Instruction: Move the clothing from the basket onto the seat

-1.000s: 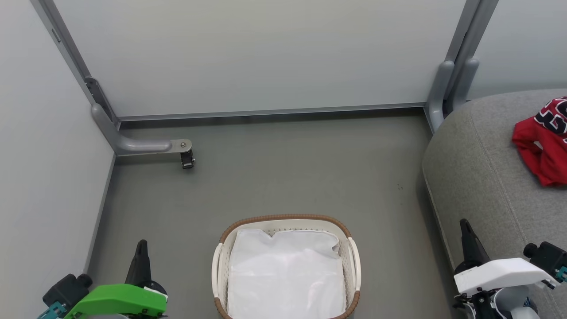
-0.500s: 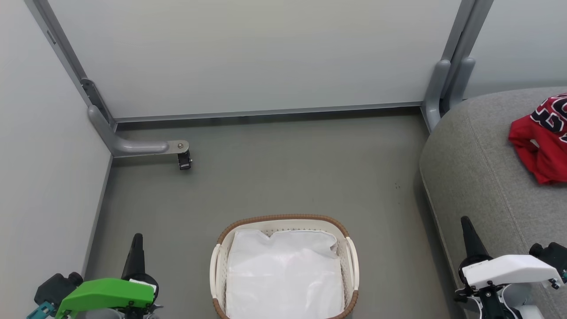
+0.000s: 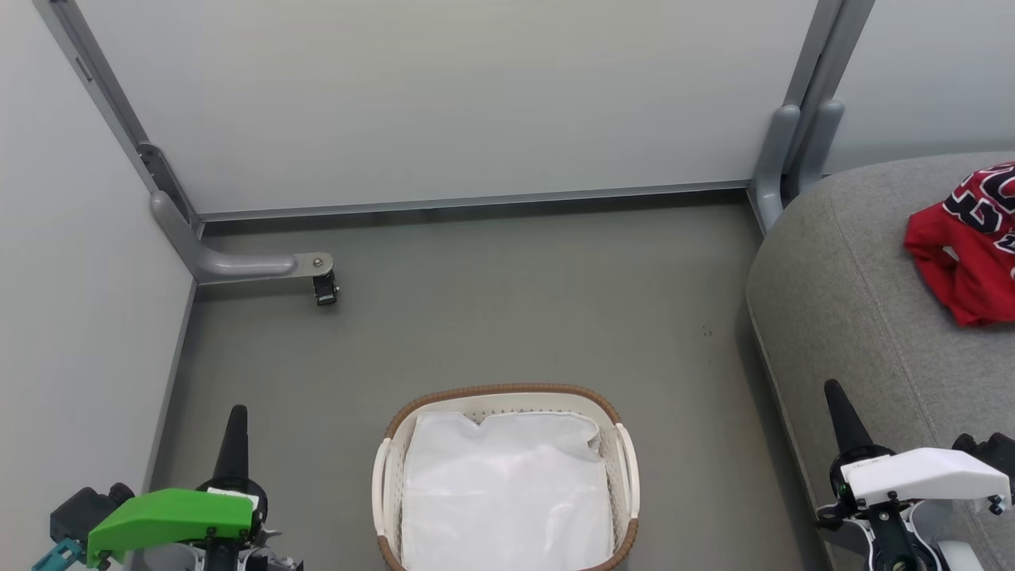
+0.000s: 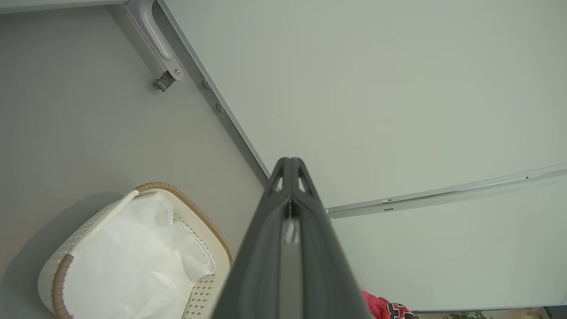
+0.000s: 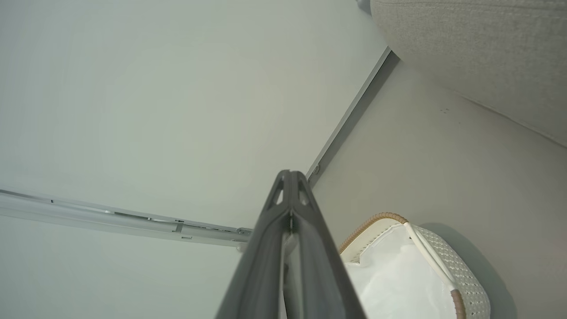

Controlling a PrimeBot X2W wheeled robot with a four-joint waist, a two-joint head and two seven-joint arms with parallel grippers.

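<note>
Only the camera and both grippers have moved a touch since a second ago: the crumpled bright red clothing (image 3: 963, 246) still lies on the big grey woven seat cushion (image 3: 856, 317), right of the oval white perforated basket (image 3: 499, 390), which holds a white cloth sheet (image 3: 507, 492). The left gripper (image 3: 236, 416) and right gripper (image 3: 836, 396) flank the basket, fingers pressed together, empty.

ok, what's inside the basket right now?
A white cloth sheet lies across nearly the whole inside of the basket. Anything beneath the sheet is covered, so I cannot tell. Red clothing lies on the seat.
</note>
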